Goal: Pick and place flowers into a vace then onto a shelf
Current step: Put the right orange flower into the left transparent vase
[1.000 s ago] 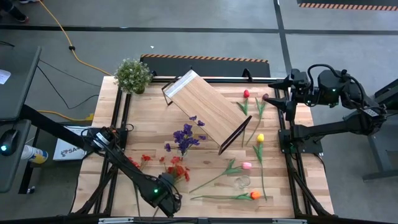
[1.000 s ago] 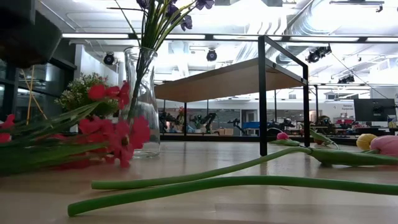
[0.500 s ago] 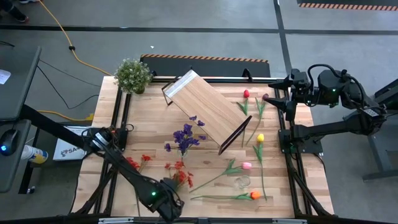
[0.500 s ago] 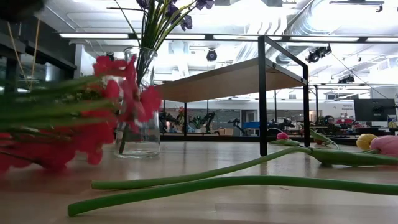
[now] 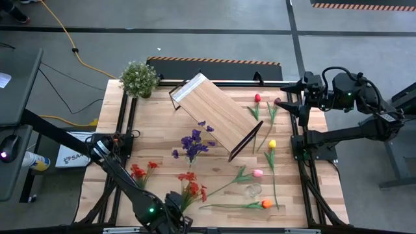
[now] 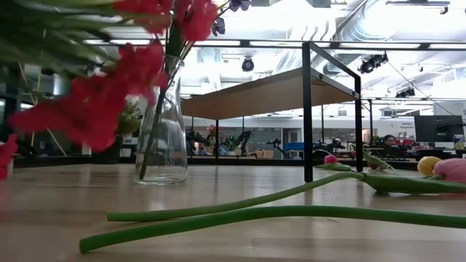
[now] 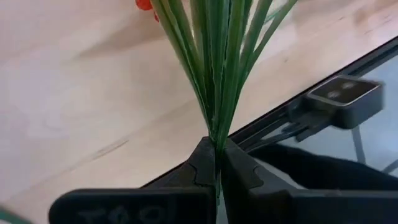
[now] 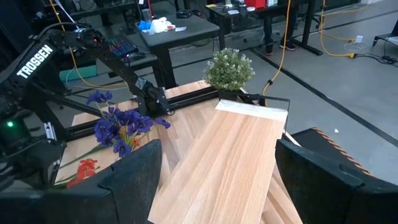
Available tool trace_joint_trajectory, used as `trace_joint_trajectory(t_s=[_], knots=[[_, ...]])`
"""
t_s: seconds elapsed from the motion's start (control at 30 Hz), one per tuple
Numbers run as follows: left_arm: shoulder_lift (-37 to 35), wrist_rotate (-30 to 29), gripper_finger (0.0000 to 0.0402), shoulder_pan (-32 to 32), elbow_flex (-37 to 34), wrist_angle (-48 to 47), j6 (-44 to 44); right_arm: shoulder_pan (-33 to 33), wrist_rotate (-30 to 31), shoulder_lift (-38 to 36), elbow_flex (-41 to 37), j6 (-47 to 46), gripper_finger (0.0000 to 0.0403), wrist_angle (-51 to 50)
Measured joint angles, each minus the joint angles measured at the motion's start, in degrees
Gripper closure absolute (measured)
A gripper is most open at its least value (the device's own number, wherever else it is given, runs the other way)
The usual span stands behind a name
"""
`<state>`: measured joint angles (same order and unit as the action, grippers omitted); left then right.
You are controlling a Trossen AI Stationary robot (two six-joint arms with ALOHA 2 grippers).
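Left fingers [image 7: 216,168] pinching red spray [image 5: 192,187] stems, blossoms overhead and in low view

Flowers [image 5: 195,144] in vase, beside shelf [image 5: 218,112]

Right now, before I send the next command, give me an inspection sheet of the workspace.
Surface: plank table, flowers strewn over it.
Job's things: purple sprigs in glass vase; red spray lifted off the table; second red spray and tulips lying loose; shelf standing angled.
Clutter: potted plant at far corner.
End effectors: left end effector shut on red spray's stems at near edge; right end effector open, waiting at far right edge.
Cables: yellow cable on floor.
Surroundings: desk at left with mouse.
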<state>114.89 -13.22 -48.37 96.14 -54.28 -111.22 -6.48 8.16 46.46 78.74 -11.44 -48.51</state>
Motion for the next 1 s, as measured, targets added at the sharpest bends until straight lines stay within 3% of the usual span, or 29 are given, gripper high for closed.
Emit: trace_joint_trajectory(t_s=[1.0], knots=[[-0.09, -17.62, 0.0362, -0.01, 7.63, 0.2, 13.58, -0.01, -0.01, 0.04, 0.0, -0.26, 0.01, -0.05]])
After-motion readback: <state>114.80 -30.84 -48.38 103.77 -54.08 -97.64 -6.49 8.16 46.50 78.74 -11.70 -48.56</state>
